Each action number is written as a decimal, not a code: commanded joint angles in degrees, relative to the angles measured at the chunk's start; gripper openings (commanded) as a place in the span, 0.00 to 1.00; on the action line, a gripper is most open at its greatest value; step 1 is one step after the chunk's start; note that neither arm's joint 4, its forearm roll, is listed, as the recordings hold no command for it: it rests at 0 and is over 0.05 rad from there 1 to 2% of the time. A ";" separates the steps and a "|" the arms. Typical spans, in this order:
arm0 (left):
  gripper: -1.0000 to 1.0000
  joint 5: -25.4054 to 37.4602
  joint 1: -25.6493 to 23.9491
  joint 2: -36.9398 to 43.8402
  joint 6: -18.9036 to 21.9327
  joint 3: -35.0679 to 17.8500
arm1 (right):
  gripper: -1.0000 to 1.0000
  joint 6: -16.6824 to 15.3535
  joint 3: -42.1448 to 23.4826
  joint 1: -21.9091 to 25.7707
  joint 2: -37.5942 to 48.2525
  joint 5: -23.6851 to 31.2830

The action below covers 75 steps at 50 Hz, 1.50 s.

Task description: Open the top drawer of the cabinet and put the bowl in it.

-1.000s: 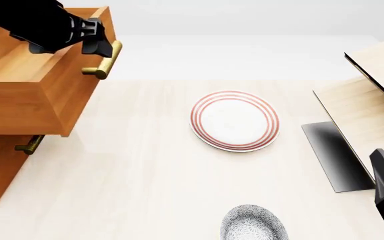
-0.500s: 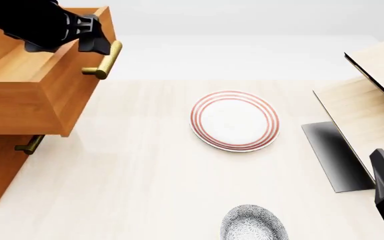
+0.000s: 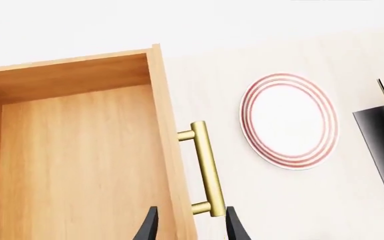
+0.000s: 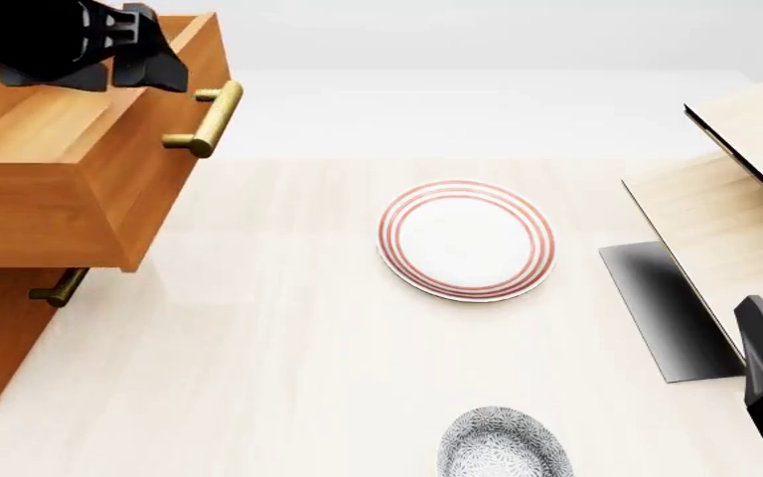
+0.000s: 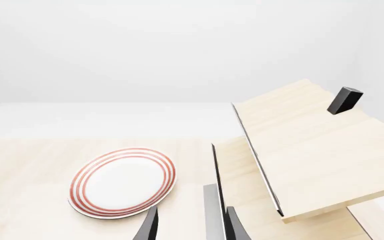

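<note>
Brass handle (image 4: 204, 120) released; left pincer (image 4: 143, 62) lifted over top drawer (image 4: 51, 149).

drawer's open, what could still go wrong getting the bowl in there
The bowl sits at the table's near edge, partly cut off in the front view, so a clumsy grasp might nudge it off. The plate lies behind the bowl, to the right of the path to the top drawer, so a low carry that strays could clip it. The left gripper hovers over the drawer and may block the drop.
</note>
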 commanded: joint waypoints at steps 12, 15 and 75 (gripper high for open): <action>1.00 3.56 -0.55 -4.15 5.10 -2.48 | 1.00 0.04 0.04 0.03 -0.08 0.02; 1.00 3.69 -1.08 -4.40 5.43 -2.61 | 1.00 0.01 0.04 0.01 -0.11 0.02; 1.00 -0.54 -17.91 -10.42 9.35 6.98 | 1.00 0.02 0.04 0.01 -0.08 0.02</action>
